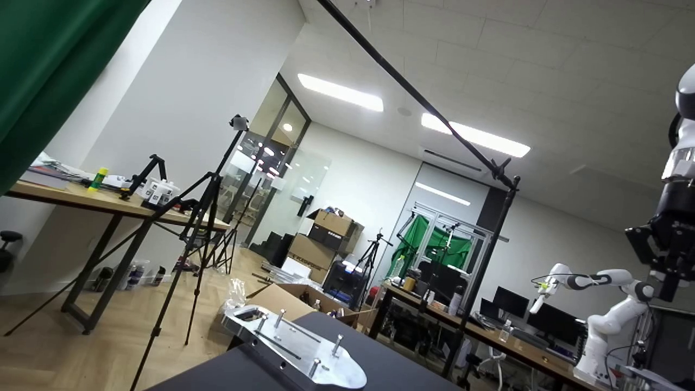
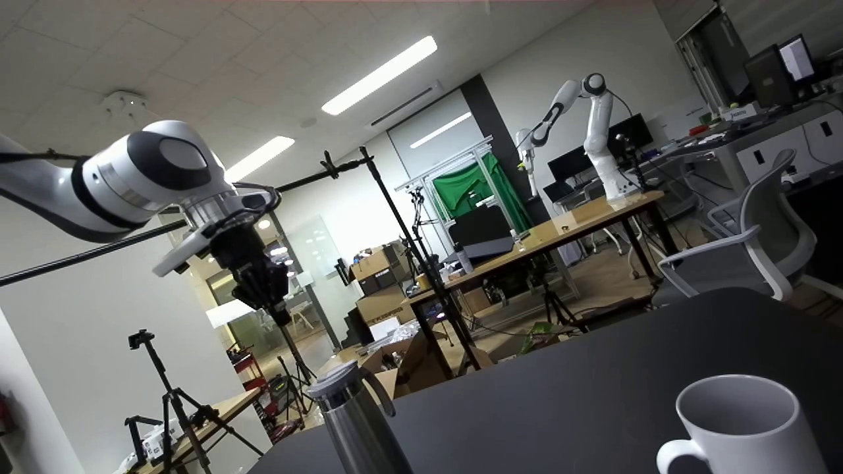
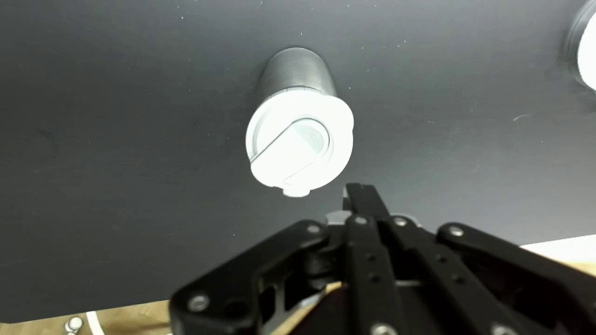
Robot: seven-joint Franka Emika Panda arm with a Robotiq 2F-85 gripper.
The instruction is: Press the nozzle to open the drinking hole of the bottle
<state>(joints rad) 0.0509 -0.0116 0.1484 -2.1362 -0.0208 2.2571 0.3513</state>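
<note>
The bottle has a dark metal body and a pale lid. In an exterior view it stands upright on the dark table, its lid (image 2: 334,380) at the top and a dark handle at one side; its base is cut off. The wrist view shows the bottle (image 3: 298,70) from above, its lid overexposed, with a flat strip across it and a small tab (image 3: 296,191) at the edge. Which part is the nozzle is unclear. My gripper (image 3: 365,197) is shut and empty, below and right of the lid there. In both exterior views the gripper (image 2: 280,313) (image 1: 670,285) hangs in the air, apart from the bottle.
A white mug (image 2: 751,428) stands on the table (image 2: 527,408). A white round thing (image 3: 590,51) shows at the right edge of the wrist view. A metal plate with upright bolts (image 1: 296,347) sits at a table corner. A dark pole (image 1: 488,260) and tripods stand beyond.
</note>
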